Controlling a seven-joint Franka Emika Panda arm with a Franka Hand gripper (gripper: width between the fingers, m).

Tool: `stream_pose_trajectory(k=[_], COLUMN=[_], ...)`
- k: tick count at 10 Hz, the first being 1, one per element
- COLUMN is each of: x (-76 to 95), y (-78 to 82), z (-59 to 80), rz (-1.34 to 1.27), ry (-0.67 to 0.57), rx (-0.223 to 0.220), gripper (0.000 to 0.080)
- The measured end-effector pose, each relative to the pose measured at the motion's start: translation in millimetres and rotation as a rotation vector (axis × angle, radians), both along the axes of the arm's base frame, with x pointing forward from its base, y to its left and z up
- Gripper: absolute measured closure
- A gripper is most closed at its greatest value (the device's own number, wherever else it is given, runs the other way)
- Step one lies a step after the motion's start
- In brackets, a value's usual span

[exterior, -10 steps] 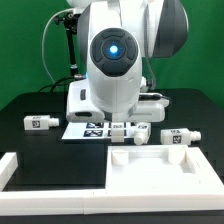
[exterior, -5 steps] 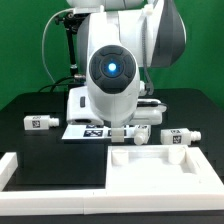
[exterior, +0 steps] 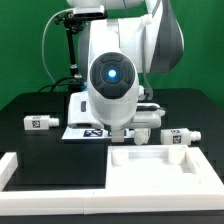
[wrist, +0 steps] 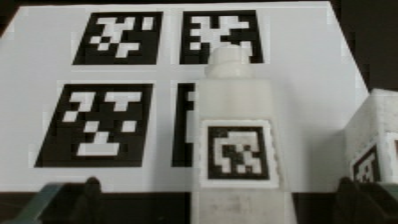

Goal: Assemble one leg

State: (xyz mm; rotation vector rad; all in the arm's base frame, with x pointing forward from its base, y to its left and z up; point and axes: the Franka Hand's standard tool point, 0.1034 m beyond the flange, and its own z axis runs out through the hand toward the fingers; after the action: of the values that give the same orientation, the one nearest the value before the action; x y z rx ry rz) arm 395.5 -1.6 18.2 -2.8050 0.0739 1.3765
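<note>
1. White plastic formed the small stubby peg-shaped leg (wrist: pixel 231 110), which carried a black-and-white square tag. In the wrist view it was seen lying across the thin flat white marker board (wrist: pixel 71 60), over its printed tags.
2. The two-finger gripper (wrist: pixel 217 192) was spread wide, with one dark fingertip (wrist: pixel 80 192) on each side of the leg. A clear gap was left on both sides, and nothing was gripped.
3. Another white part (wrist: pixel 377 130), cut off by the frame edge, was seen just beside the leg without touching it.
4. In the exterior view the gripper was hidden behind the bulky white robot arm (exterior: pixel 112 75). The arm was lowered over the marker board (exterior: pixel 78 131) near the middle of the black table (exterior: pixel 40 148).
5. A second tagged leg (exterior: pixel 38 122) lay at nine o'clock from the arm's lower end, well apart from it.
6. A third tagged leg (exterior: pixel 143 134) lay just beside the arm at three o'clock. A fourth tagged leg (exterior: pixel 178 138) lay farther out the same way.
7. At five o'clock, toward the front, lay the large flat white square panel with a raised rim (exterior: pixel 150 168).
</note>
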Motion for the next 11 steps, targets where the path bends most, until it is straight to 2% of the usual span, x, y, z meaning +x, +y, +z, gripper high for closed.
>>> stream_pose_trajectory(k=[4, 5, 6, 7, 8, 9, 10, 11], x=[-0.7, -0.7, -0.8, -0.8, -0.1, 3.4, 11.9, 36.6], y=[0.9, 1.0, 1.1, 1.3, 1.4, 1.5, 1.1, 5.6], z=[-6.8, -6.9, -7.0, -7.0, -7.1, -5.2, 11.6, 33.3], rz=[0.007, 0.009, 0.009, 0.01, 0.011, 0.012, 0.021, 0.032], ry=[-0.009, -0.009, -0.009, -0.009, -0.014, -0.032, -0.022, -0.066], rx=[0.006, 0.007, 0.008, 0.009, 0.009, 0.011, 0.021, 0.026], gripper=[0.0151, 0.0235, 0.0371, 0.0371, 0.0515, 0.0515, 0.0515, 0.0515])
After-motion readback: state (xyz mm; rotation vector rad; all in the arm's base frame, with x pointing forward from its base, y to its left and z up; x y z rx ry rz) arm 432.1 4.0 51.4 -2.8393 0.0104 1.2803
